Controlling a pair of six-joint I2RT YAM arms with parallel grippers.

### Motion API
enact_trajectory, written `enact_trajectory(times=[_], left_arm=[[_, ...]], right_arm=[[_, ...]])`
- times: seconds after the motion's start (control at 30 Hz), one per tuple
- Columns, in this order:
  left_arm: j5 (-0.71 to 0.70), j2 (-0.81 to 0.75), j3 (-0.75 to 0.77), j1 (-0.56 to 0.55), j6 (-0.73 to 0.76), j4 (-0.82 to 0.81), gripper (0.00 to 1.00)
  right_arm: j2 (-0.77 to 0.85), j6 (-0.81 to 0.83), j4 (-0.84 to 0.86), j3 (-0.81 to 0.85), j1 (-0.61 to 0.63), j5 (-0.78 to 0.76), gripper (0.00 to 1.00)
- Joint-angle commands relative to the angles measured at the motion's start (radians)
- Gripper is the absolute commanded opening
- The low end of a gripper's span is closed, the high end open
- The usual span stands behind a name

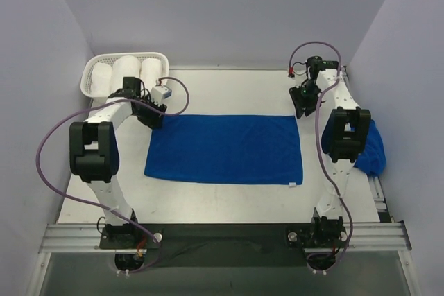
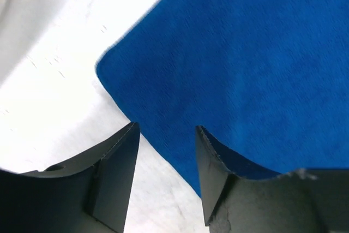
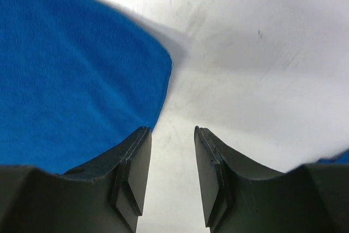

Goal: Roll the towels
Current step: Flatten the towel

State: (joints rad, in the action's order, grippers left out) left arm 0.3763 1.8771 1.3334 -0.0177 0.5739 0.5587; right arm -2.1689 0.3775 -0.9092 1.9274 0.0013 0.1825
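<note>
towel (image 1: pixel 222 149) — blue cloth, matt w/ fine nap | table (image 1: pixel 229 202) — white, smooth, scuffed | basket (image 1: pixel 88 82) — white plastic

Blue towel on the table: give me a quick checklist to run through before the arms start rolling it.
1. The flat towel lies spread out and smooth on the table: ok.
2. The left gripper is open, with the towel's edge below the gap between its jaws: ok.
3. The right gripper is open: ok.
4. The right gripper is lined up over the towel: not ok. Only bare table shows between its jaws, and the towel's corner lies off to one side.
5. Fingertip height above the cloth: cannot tell.
6. The basket of white rolls stands apart from the towel: ok.
</note>
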Motion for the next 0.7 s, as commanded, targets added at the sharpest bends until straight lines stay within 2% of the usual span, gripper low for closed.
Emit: enact_trajectory(times=[0.0, 0.2, 0.67], left_arm=[[0.015, 0.043, 0.073, 0.007, -0.043, -0.109, 0.57], [-0.007, 0.094, 0.099, 0.007, -0.037, -0.143, 0.61], [-0.074, 0.143, 0.128, 0.009, -0.065, -0.195, 0.59]], right_arm=[[-0.048, -0.035, -0.054, 0.096, 0.002, 0.044, 0.38], [-0.144, -0.045, -0.053, 0.145, 0.002, 0.049, 0.40], [-0.200, -0.032, -0.053, 0.177, 0.006, 0.048, 0.40]])
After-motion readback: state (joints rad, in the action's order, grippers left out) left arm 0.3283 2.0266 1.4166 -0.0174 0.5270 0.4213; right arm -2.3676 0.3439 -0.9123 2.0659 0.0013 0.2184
